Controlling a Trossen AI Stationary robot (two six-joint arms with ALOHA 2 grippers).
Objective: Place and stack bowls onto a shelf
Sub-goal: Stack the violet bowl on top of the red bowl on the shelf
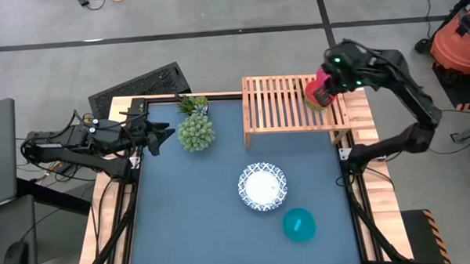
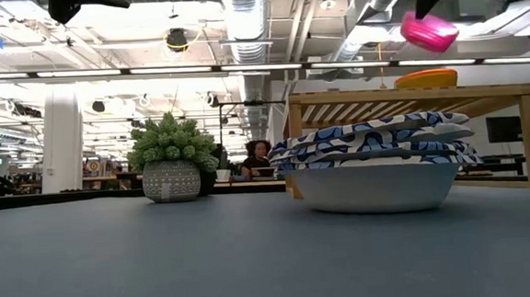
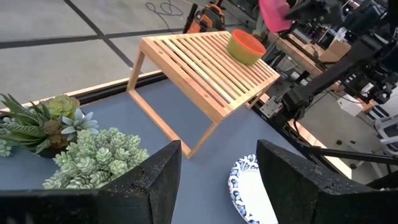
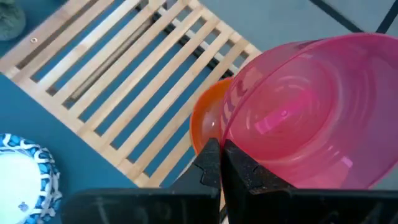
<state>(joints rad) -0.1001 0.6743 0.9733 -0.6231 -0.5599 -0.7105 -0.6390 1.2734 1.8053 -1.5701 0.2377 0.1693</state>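
Note:
My right gripper point(image 4: 219, 165) is shut on a pink-red bowl point(image 1: 321, 88) and holds it in the air over the right end of the light-wood shelf point(image 1: 285, 107). Right below it, a bowl that is lime green outside and orange inside point(image 3: 246, 45) stands on the slats. The stacked white bowls with blue patterned rims point(image 1: 262, 186) and a teal bowl point(image 1: 298, 224) rest on the blue tabletop. My left gripper point(image 3: 217, 186) is open and waits over the table's left edge, next to the plants. My right gripper pinches the pink-red bowl by its rim point(image 4: 233, 146), with the two fingers shut together on the wall at the edge nearest the wrist. The bowl is lifted clear and tilted point(image 2: 428, 33), above the orange-lined bowl point(image 2: 427, 78) on the shelf.
Two potted plants point(image 1: 195, 125) stand at the table's far left, near the left gripper. The shelf's left half is bare slats point(image 1: 265, 103). A wooden frame point(image 1: 355, 214) borders the tabletop. A person shows far off in the room point(image 2: 258, 156).

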